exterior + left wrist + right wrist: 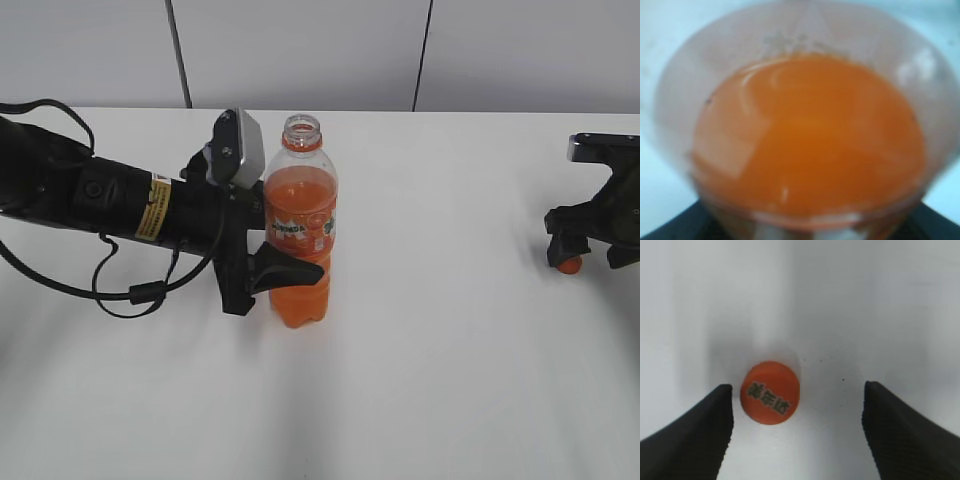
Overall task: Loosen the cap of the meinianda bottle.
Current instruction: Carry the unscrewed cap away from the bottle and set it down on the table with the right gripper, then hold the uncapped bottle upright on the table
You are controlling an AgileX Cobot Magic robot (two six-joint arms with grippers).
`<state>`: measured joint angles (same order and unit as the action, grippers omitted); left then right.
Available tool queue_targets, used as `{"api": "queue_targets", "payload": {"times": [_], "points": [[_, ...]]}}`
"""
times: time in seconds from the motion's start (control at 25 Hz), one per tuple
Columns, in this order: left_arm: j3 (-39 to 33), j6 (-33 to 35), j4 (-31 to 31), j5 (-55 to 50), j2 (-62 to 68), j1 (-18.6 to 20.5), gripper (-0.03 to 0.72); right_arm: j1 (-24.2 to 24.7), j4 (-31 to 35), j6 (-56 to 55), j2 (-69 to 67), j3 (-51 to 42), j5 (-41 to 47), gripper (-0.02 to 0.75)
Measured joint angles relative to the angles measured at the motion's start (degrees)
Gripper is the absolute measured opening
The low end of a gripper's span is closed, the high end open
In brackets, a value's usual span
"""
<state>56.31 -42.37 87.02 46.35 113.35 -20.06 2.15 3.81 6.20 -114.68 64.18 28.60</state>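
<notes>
The meinianda bottle (300, 235) stands upright on the white table, its neck open with no cap on it. My left gripper (272, 262) is shut on the bottle's lower body from the left. The left wrist view is filled by the blurred orange bottle (807, 135). The orange cap (770, 392) lies flat on the table, top up, between the open fingers of my right gripper (797, 405), close to the left finger. In the exterior view the cap (569, 264) lies under my right gripper (585, 255) at the far right.
The white table (440, 350) runs to a grey panelled wall at the back. A black cable (120, 285) loops on the table under the left arm.
</notes>
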Motion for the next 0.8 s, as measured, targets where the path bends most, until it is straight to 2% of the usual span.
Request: {"api": "queue_targets", "payload": {"times": [0.48,0.64,0.8], "points": [[0.0,0.0,0.0,0.0,0.0,0.0,0.427,0.0,1.9,0.0,0.1,0.0,2.9,0.596],[0.0,0.0,0.0,0.0,0.0,0.0,0.427,0.0,1.7,0.6,3.5,0.4,7.3,0.596],[0.0,0.0,0.0,0.0,0.0,0.0,0.427,0.0,1.2,1.0,8.3,4.5,15.0,0.596]]}}
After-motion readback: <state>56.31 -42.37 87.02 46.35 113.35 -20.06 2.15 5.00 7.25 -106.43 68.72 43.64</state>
